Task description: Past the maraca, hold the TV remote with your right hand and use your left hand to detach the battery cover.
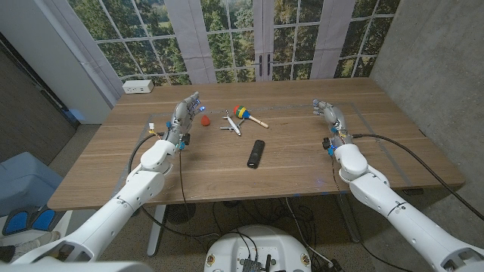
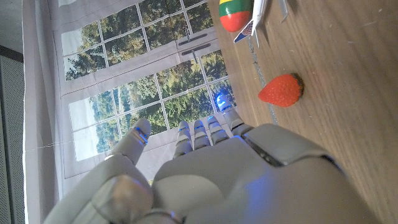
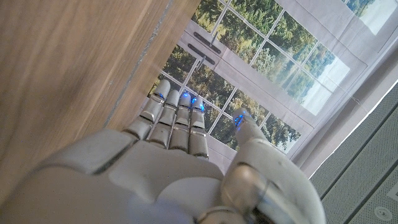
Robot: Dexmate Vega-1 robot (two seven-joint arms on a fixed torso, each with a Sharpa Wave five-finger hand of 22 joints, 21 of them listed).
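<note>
1. Black slim plastic TV remote (image 1: 256, 153) lies untouched mid-table, nearer the robot than the striped wooden-handled maraca (image 1: 246, 114).
2. Right hand (image 1: 328, 115) and left hand (image 1: 181, 118) are raised, fingers apart, holding nothing; the task looks unstarted.
3. Next: right hand must reach in and grip the remote.
4. Battery cover is not visible; it is likely on the underside.

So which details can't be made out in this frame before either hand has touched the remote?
- TV remote, head view: too small to tell whether the battery cover faces up.
- Maraca, left wrist view: cut off by the picture's edge.
- Toy plane, head view: markings too small.
</note>
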